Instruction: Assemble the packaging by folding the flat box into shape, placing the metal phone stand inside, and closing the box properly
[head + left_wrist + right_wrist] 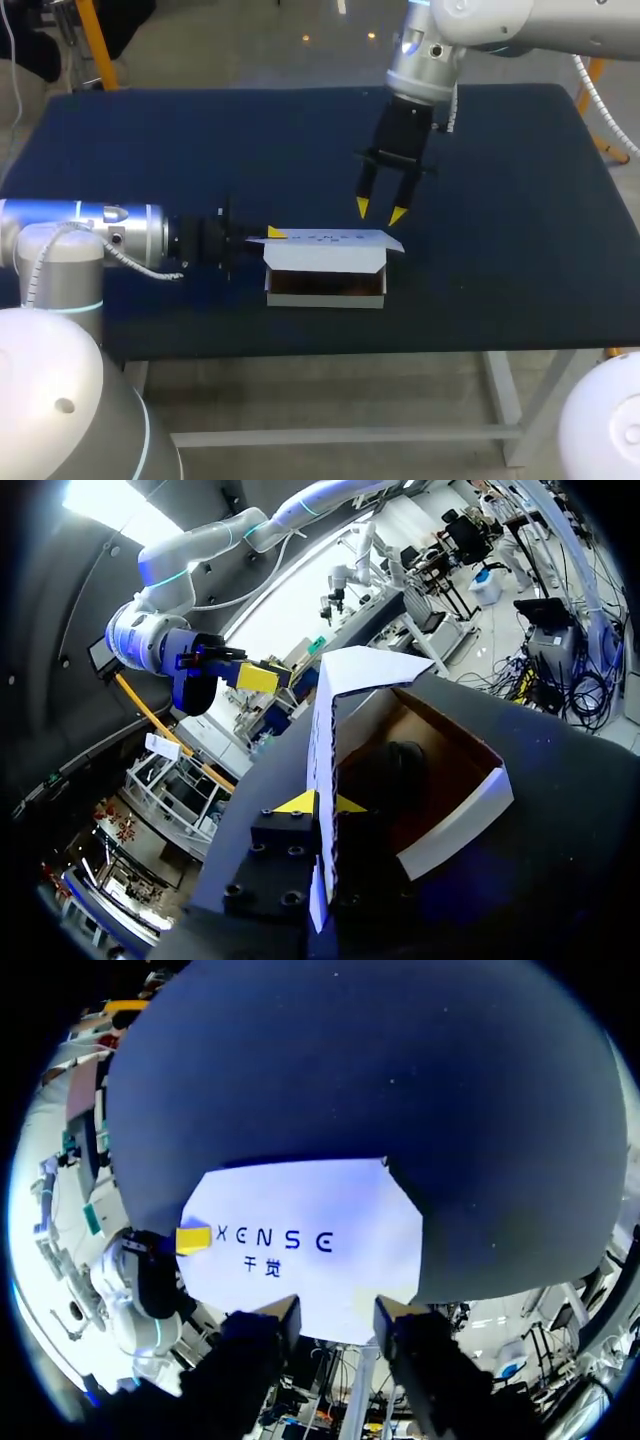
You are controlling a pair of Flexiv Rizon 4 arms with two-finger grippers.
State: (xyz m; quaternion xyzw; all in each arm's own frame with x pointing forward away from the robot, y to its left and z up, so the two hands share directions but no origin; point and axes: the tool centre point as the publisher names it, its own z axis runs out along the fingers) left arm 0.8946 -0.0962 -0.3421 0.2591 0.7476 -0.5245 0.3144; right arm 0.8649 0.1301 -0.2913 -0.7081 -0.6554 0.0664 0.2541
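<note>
Left tool (272, 235) is clamped on the box (325, 256) at its left end. In left wrist view both yellow tips pinch the white lid panel (325, 730) from 2 sides, w/ the panel edge running straight btwn them. Left arm comes in from the left side, low & roughly level w/ the bench (500, 260).

Right tool (380, 211) hangs above the box's rear right corner, pointing down. Its fingers are spread apart w/ nothing btwn them, and in head view there's a gap to the cardboard. In right wrist view the white printed lid lies under & just ahead of its tips. The left tool's yellow tip shows at one short end of that lid.

Box sits near mid bench, a bit toward the robot side. It's white outside, brown inside. The side facing the robot is open w/ the brown interior showing. Lid panel is held partly raised over the top, w/ a small angled flap at its right end.

In left wrist view a dark rounded object (392, 770) sits inside the box on the brown floor. Can't tell if it's the phone stand. Bench surface is dark blue.
</note>
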